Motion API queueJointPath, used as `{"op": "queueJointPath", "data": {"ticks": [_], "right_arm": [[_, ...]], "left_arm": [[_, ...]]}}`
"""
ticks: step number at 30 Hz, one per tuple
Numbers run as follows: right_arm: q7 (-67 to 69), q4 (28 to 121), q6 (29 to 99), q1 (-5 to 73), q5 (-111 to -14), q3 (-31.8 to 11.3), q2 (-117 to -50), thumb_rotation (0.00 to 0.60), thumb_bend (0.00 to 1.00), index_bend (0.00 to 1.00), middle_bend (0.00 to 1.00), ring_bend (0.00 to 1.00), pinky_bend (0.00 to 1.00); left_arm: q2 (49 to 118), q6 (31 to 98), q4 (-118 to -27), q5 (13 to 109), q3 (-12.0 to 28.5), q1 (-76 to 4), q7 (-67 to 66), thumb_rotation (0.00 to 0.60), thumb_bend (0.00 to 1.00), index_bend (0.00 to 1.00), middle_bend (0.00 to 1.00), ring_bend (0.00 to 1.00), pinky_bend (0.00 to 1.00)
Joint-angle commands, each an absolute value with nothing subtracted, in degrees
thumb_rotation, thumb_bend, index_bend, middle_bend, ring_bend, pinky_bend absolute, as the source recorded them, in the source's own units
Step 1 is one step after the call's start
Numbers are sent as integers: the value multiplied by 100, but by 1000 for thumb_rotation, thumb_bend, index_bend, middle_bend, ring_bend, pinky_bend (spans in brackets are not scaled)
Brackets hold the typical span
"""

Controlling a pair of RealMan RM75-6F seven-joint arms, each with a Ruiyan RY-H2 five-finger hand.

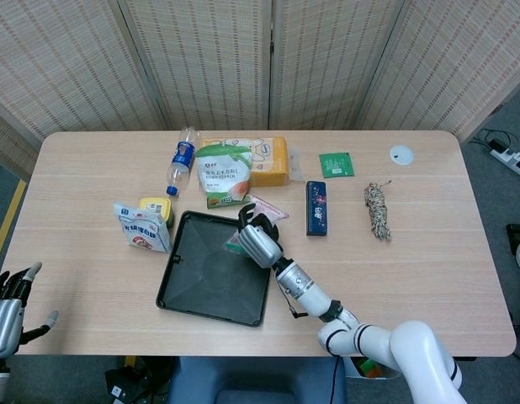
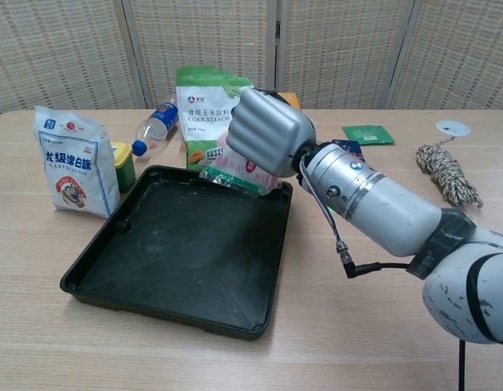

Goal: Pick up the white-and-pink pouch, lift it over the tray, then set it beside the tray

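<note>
My right hand [image 1: 255, 239] [image 2: 262, 133] grips the white-and-pink pouch [image 2: 234, 172] [image 1: 234, 243] and holds it in the air above the far right corner of the black tray [image 1: 205, 282] [image 2: 178, 261]. The hand's back hides most of the pouch. A pink-and-white edge [image 1: 268, 206] shows past the fingers in the head view. My left hand [image 1: 9, 316] hangs open off the table's front left edge, far from the tray.
Behind the tray stand a corn starch bag [image 2: 212, 106], a water bottle [image 2: 154, 125], an orange box [image 1: 267, 160]. A white-and-blue bag [image 2: 75, 160] and yellow tub [image 2: 123, 164] sit left of the tray. A dark case [image 1: 315, 207], green packet [image 1: 336, 164], twine [image 1: 378, 209] lie right.
</note>
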State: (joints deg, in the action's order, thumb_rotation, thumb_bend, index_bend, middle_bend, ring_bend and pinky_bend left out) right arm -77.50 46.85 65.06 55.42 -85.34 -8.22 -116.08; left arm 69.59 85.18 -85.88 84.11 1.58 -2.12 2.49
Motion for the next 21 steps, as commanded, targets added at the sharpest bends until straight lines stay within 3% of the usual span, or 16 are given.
{"op": "queueJointPath", "data": {"ticks": [1, 21], "right_arm": [[-7728, 4630, 6502, 5520, -8557, -797, -11596, 600, 467, 859, 661, 1000, 970], [-7703, 4605, 6443, 5509, -8588, -873, -11600, 600, 467, 860, 662, 1000, 970]], "left_arm": [[6959, 8516, -8582, 8402, 155, -206, 250, 600, 332, 40, 146, 139, 41], [6931, 8520, -8626, 8384, 167, -198, 222, 600, 333, 32, 146, 139, 41]]}}
